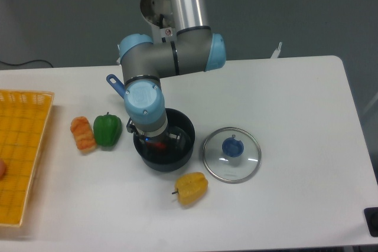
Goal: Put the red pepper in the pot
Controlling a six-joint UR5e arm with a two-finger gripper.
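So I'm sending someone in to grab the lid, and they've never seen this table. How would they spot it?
Start at the dark pot under the arm, mid-table. The lid lies flat just to its right. It is the only clear glass disc, with a blue knob, unlike the yellow pepper nearby.
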